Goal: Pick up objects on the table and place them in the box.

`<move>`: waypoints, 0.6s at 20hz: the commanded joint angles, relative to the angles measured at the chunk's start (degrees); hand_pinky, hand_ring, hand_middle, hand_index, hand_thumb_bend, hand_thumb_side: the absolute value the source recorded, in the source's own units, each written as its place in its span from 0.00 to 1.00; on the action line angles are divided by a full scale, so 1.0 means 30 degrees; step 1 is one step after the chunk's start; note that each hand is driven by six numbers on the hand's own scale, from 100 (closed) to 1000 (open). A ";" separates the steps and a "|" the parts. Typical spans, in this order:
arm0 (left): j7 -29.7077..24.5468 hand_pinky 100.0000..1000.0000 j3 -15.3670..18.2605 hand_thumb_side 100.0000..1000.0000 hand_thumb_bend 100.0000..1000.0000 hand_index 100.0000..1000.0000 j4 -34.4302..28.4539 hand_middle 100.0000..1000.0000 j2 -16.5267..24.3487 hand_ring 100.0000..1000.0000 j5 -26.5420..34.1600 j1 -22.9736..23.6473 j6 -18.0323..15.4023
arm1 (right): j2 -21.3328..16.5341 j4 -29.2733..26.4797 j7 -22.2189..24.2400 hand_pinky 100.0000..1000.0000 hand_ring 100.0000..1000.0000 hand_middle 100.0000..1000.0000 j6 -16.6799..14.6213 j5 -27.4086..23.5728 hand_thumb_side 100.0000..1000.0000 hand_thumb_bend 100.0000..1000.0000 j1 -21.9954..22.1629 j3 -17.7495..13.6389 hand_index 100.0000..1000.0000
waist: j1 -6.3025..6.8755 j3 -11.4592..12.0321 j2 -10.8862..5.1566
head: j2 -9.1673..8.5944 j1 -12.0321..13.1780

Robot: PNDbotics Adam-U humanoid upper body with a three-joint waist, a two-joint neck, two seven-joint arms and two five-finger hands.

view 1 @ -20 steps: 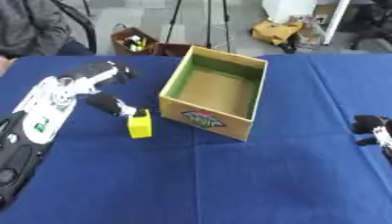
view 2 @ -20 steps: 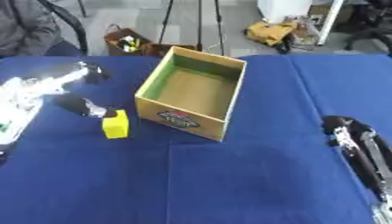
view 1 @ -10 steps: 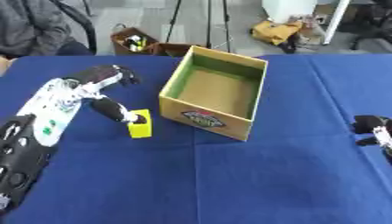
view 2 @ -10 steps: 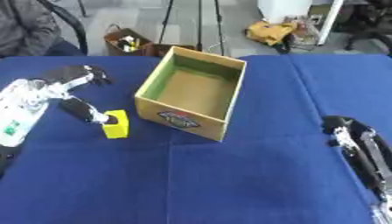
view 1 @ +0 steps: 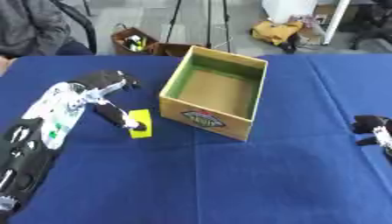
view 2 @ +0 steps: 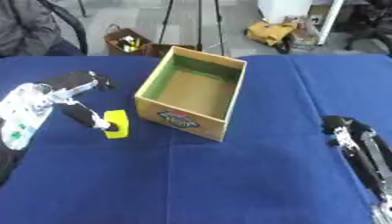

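Observation:
A small yellow block [view 1: 140, 124] lies on the blue tablecloth just left of the open cardboard box [view 1: 217, 90], which has a green inner wall and nothing visible inside. My left hand [view 1: 98, 84] hovers over the cloth to the block's left. It is open, with the fingers stretched toward the box above the block and the dark thumb [view 1: 121, 117] reaching past the block's left edge. My right hand [view 2: 341, 127] hangs above the cloth at the right edge, far from the box.
The blue table [view 1: 229, 175] has free room in front of the box and to its right. Beyond the far edge are a seated person [view 1: 30, 26], a basket of tools [view 1: 134, 41] and a yellow bag [view 1: 279, 31] on the floor.
My left hand has turned a little, with its thumb still at the yellow block. The block looks the same and no closer to the box. My right hand has stayed put.

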 commanded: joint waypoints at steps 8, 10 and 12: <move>-0.0150 0.76 -0.0036 0.45 0.71 0.84 0.0550 0.73 0.0158 0.72 -0.0324 -0.0252 -0.0063 | -0.0176 -0.0148 -0.0011 0.57 0.69 0.63 -0.0052 -0.0134 0.98 0.00 -0.0191 -0.0230 0.76 | -0.0022 -0.0029 -0.0220 | -0.0086 0.0052; -0.0108 0.75 -0.0038 0.45 0.71 0.84 0.0678 0.72 0.0128 0.72 -0.0345 -0.0261 -0.0082 | -0.0175 -0.0146 -0.0012 0.57 0.69 0.63 -0.0054 -0.0133 0.98 0.00 -0.0191 -0.0234 0.76 | -0.0023 -0.0034 -0.0218 | -0.0086 0.0054; -0.0082 0.75 -0.0044 0.45 0.71 0.84 0.0759 0.72 0.0108 0.72 -0.0339 -0.0261 -0.0105 | -0.0175 -0.0145 -0.0013 0.57 0.69 0.63 -0.0056 -0.0133 0.98 0.00 -0.0191 -0.0236 0.76 | -0.0022 -0.0039 -0.0216 | -0.0081 0.0059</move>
